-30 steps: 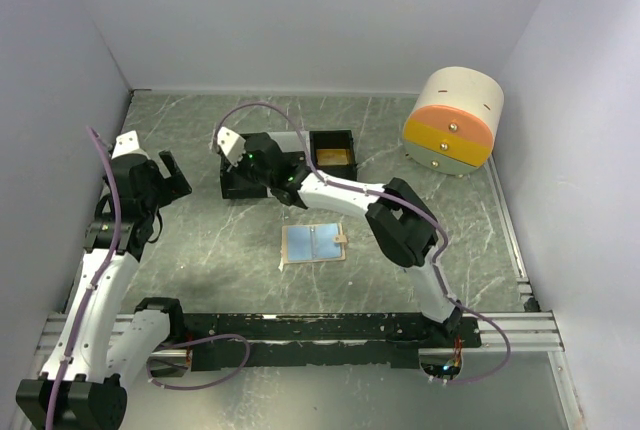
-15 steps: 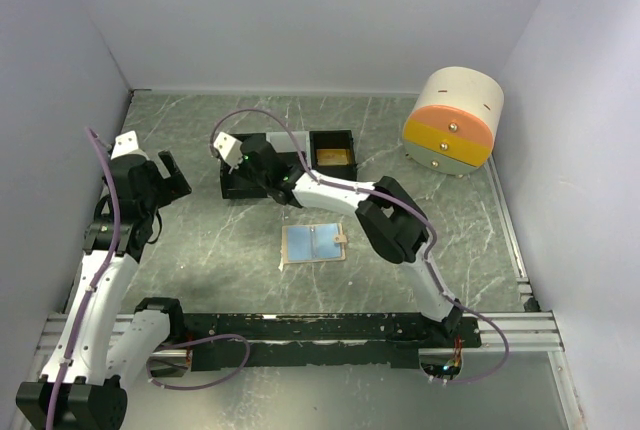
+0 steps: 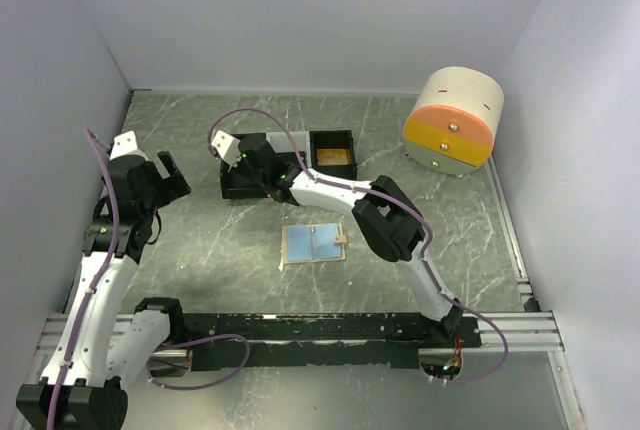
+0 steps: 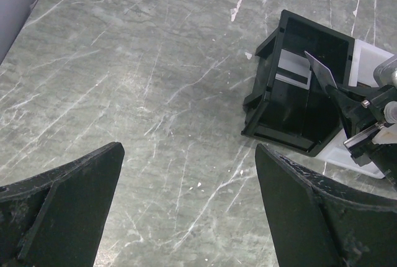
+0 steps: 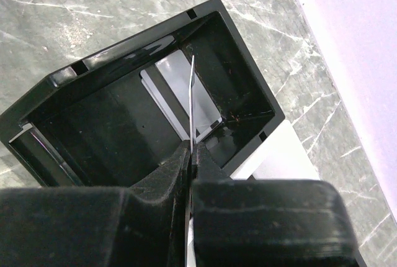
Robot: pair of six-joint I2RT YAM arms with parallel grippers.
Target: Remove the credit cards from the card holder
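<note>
The card holder (image 3: 313,243) lies open on the table, pale blue inside with a tan edge and tab. My right gripper (image 3: 255,165) reaches over the left black compartment of the tray (image 3: 240,188). It is shut on a thin grey credit card (image 5: 191,96), seen edge-on and held upright above that compartment (image 5: 124,124). Another pale card (image 5: 175,77) lies inside the compartment. The left wrist view shows the held card (image 4: 321,70) tilted over the compartment (image 4: 291,102). My left gripper (image 4: 189,199) hangs open over bare table at the left, holding nothing.
The tray has a white middle section (image 3: 290,145) and a right black compartment (image 3: 333,140) with something tan inside. A round cream drawer unit (image 3: 453,120) with orange and yellow fronts stands at the back right. Walls close the left, back and right sides.
My right gripper has shifted slightly left over the black compartment, still holding the card. The left arm and the card holder have not moved.
</note>
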